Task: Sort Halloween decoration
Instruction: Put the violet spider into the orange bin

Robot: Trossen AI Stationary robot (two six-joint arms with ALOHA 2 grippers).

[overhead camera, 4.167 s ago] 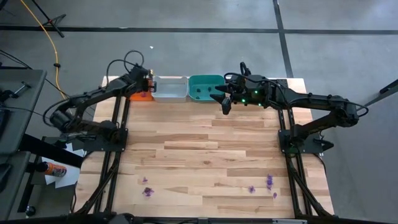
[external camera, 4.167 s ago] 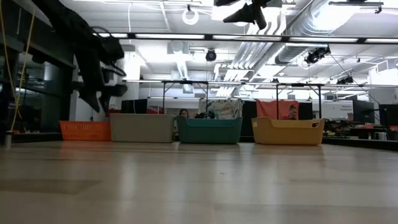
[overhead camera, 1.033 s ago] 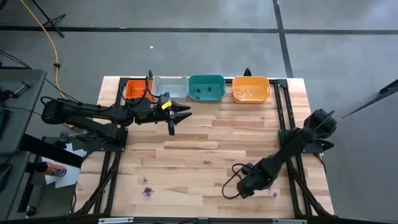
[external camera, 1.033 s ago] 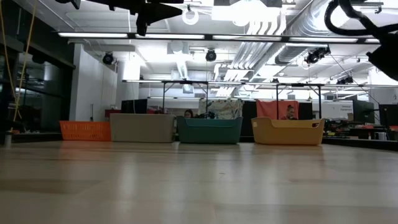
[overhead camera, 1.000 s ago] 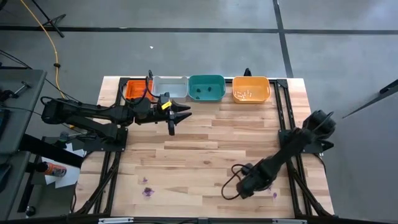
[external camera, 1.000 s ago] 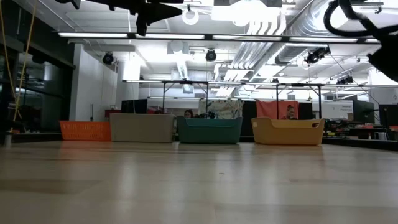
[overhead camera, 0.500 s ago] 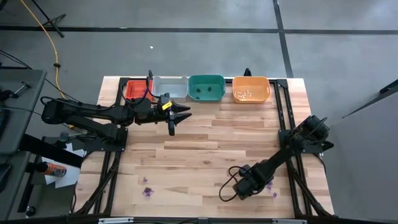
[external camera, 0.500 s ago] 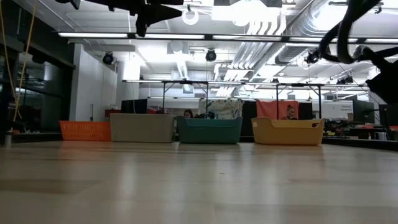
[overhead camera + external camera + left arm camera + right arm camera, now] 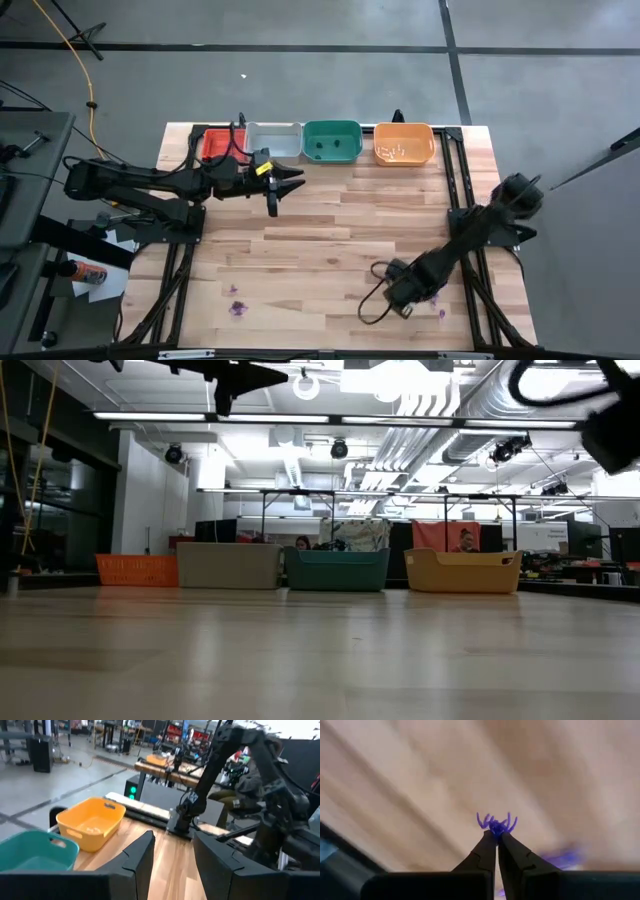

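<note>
Looking straight down in the high view, the wooden worktop (image 9: 320, 215) fills the middle of the frame. Along its upper edge four trays stand in a row: red tray (image 9: 215, 143), grey tray (image 9: 273, 141), green tray (image 9: 332, 141) and orange tray (image 9: 404, 143), which has pale small pieces inside. The left hand (image 9: 283, 186) hangs just below the grey tray, in the upper middle of the frame, with its fingers apart and nothing between them. The right hand (image 9: 403, 298) is low over the worktop in the lower right part. Purple trinkets (image 9: 238, 308) lie at the lower left of the worktop, and two more purple trinkets lie near the right hand.

In the low view, the four trays stand in a line across the middle of the frame, far back on the worktop. The left arm (image 9: 215, 372) shows dark at the upper left, and a part of the right arm (image 9: 610, 420) at the upper right corner.

In the left wrist view, the two dark fingers (image 9: 142, 857) at the bottom are separated and empty. The orange tray is at the left, the green tray at the lower left corner.

In the right wrist view, the right hand's fingers meet at the centre of the frame and pinch a small purple spider trinket (image 9: 496, 824), with its legs spread above the tips. Another purple shape, blurred, lies at the lower right.
</note>
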